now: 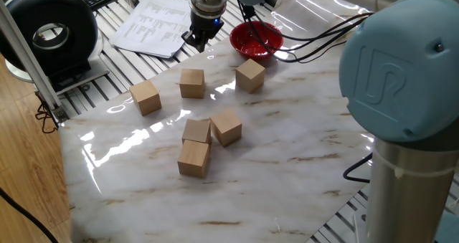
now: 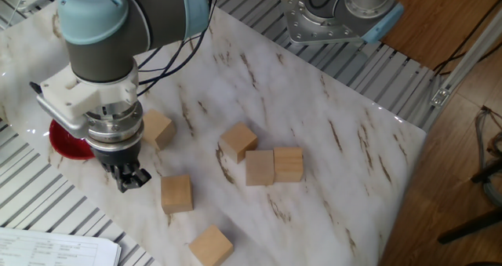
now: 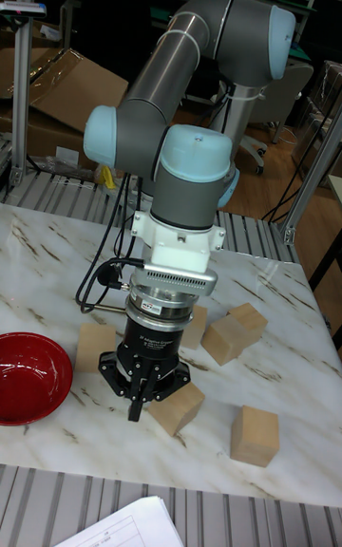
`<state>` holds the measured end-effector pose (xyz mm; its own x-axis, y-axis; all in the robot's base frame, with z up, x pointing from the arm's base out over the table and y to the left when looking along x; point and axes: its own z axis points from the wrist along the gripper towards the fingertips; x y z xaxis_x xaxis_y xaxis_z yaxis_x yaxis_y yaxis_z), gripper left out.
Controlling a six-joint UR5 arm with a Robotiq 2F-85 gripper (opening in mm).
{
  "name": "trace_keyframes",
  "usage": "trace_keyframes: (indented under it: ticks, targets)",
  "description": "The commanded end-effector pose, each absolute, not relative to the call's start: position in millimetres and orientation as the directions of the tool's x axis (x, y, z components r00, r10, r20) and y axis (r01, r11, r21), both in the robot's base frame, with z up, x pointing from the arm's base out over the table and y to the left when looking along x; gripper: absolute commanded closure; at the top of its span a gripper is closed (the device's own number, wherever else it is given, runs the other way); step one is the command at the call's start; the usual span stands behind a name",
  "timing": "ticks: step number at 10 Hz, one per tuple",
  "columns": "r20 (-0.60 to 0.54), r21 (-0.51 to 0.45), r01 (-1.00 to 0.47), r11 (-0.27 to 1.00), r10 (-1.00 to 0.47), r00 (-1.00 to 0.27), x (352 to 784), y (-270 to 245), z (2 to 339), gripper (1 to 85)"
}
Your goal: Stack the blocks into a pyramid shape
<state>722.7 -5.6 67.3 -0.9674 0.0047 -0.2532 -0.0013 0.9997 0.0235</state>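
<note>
The gripper (image 3: 140,402) hangs above the table's edge with nothing in it, its fingers drawn together to a point, so it must spread them before it can take anything. The nearest block (image 2: 176,194) lies just beside and below it on the marble table (image 2: 329,148). A second block (image 2: 158,128) sits close on its other side, near the red bowl (image 2: 64,143). Another block (image 2: 211,245) rests a little beyond the nearest one, by the table's edge. Three further blocks (image 2: 263,162) lie clustered well away from the gripper, two touching side by side and a tilted one against them. Six blocks can be counted in either fixed view.

The blocks look like plain wooden cubes: light, stiff, not fragile, with flat faces that should not slip much. A sound hold would be on two opposite side faces, about mid-height, jaws square to the faces. Nothing is stacked yet
</note>
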Motion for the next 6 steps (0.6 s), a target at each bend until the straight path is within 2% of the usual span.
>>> trace_keyframes:
  ticks: [1, 6]
  targets:
    - [-0.253, 0.037, 0.009, 0.999, 0.018, -0.967, 722.8, -4.5, 68.5, 84.7]
    - [-0.208, 0.052, -0.007, 0.999, 0.004, -0.978, 726.1, 14.2, 77.8, 84.3]
